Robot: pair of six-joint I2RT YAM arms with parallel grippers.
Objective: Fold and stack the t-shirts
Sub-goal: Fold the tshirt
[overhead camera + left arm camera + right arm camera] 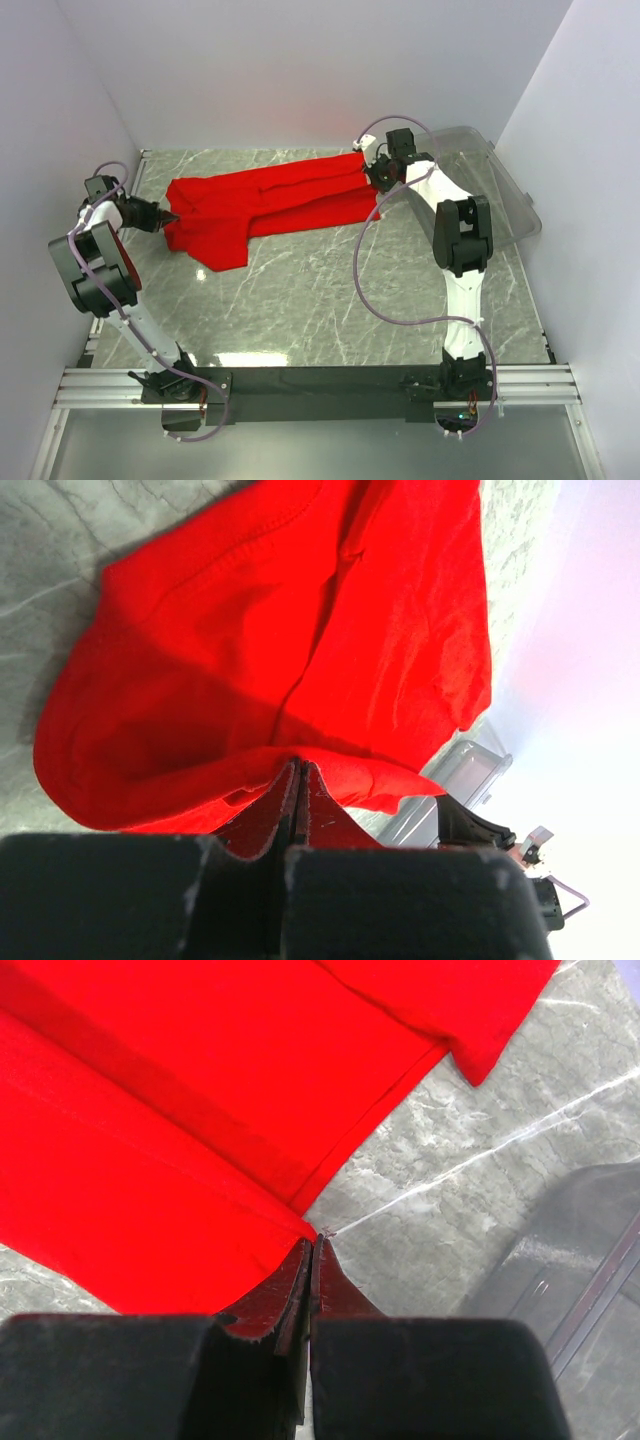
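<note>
The red t-shirt (265, 205) lies folded lengthwise in a long band across the back of the marble table (330, 300). A bunched part hangs toward the front at its left end. My left gripper (168, 216) is shut on that left end. In the left wrist view the cloth (280, 630) drapes over the closed fingertips of the left gripper (298, 765). My right gripper (374, 182) is shut on the shirt's right end. In the right wrist view the right gripper (313, 1241) pinches a corner of the cloth (150, 1140), whose layered hems run away from the jaws.
A clear plastic bin (500, 185) stands at the back right, just behind the right arm; it also shows as the bin (465, 770) and the bin (585, 1260) in the wrist views. White walls close in the left, back and right sides.
</note>
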